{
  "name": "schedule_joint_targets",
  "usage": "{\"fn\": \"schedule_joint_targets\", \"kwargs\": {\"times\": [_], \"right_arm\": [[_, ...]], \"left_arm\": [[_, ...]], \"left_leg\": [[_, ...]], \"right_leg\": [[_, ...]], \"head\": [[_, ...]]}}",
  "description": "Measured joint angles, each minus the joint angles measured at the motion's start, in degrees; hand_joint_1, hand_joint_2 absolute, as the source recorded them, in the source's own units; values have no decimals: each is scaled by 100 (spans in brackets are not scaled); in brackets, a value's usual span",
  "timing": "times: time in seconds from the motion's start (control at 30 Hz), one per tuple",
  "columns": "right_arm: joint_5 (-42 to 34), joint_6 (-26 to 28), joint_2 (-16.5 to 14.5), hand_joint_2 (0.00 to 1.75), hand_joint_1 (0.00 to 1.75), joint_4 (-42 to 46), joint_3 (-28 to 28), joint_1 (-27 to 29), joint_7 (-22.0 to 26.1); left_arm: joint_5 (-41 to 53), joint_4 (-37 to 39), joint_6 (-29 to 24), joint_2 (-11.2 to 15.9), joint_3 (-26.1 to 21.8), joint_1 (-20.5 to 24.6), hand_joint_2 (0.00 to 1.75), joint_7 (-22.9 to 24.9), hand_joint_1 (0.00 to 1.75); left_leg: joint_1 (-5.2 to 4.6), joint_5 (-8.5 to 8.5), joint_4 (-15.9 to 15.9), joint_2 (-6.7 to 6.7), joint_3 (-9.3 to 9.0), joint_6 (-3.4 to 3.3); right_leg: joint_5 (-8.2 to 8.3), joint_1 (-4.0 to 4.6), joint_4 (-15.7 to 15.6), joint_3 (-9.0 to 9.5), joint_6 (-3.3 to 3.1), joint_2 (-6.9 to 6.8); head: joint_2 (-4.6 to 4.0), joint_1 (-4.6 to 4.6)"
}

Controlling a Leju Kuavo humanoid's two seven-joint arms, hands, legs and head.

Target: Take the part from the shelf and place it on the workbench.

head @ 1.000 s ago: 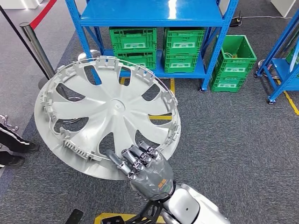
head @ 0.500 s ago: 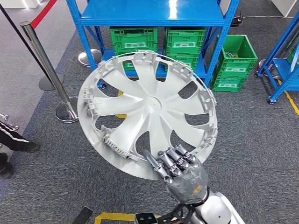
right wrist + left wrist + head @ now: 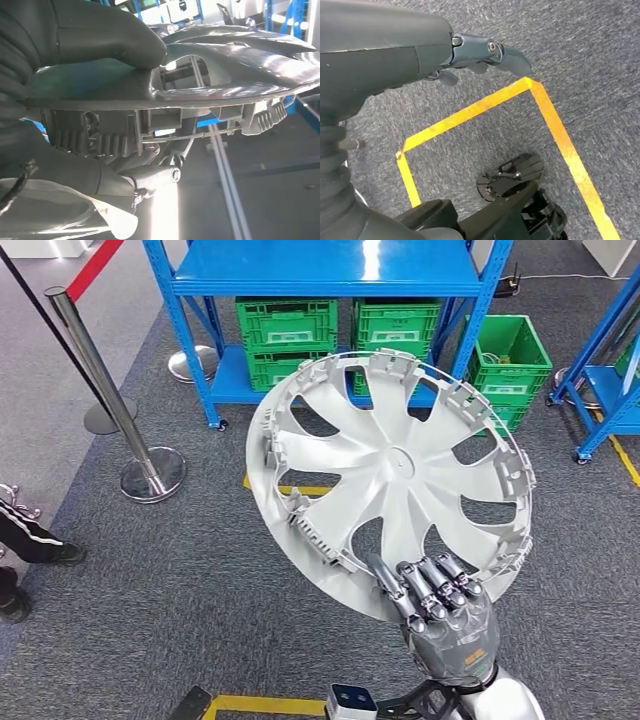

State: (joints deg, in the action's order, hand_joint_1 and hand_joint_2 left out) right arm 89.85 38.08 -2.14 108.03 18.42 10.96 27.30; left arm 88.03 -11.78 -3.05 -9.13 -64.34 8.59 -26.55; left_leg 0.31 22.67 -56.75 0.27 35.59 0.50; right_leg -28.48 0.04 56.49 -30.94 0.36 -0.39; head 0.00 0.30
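Hubcap (image 3: 392, 475) swung rightward across head view over last second; shelf (image 3: 324, 280) and crates shifted little, so arm moved, not just camera. Right hand (image 3: 445, 615) grips hubcap's near rim, thumb under, fingers on top. Hubcap aloft over carpet, clear of shelf. Left hand (image 3: 433, 50) hangs empty, fingers loosely extended. Judgement: carry under way; worktop not yet seen.

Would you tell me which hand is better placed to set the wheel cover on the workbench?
The right hand: it already grips the wheel cover at its rim. The left hand hangs empty over the carpet.
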Motion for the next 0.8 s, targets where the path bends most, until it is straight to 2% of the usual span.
{"fn": "schedule_joint_targets", "kwargs": {"times": [0.1, 0.23, 0.4, 0.8], "right_arm": [[1, 0, -138, 175, 175, 84, -194, 155, 240], [1, 1, -279, 175, 175, 139, -352, 235, 322], [2, 1, -402, 175, 175, 141, -414, 222, 187], [2, 0, -471, 175, 175, 203, -488, 315, -44]], "left_arm": [[24, 0, 7, -43, 48, -18, 175, 23, 0], [25, 0, -87, -108, 133, -8, 175, 16, 0], [-7, 0, -132, -124, 233, 68, 175, 69, 0], [-125, -1, -168, -198, 431, 77, 175, 84, 0]], "left_leg": [[0, 0, 0, 0, 1, 0], [0, 1, 0, 0, 2, 0], [0, -1, 0, 0, 2, -2], [-2, -4, 0, 0, 2, -6]], "right_leg": [[0, 0, 0, 0, 0, 0], [0, 0, 0, -2, 0, 2], [1, 0, 0, -2, 1, 1], [4, -2, 0, -2, 5, 2]], "head": [[0, -1], [0, 1], [0, 0], [0, -1]]}}
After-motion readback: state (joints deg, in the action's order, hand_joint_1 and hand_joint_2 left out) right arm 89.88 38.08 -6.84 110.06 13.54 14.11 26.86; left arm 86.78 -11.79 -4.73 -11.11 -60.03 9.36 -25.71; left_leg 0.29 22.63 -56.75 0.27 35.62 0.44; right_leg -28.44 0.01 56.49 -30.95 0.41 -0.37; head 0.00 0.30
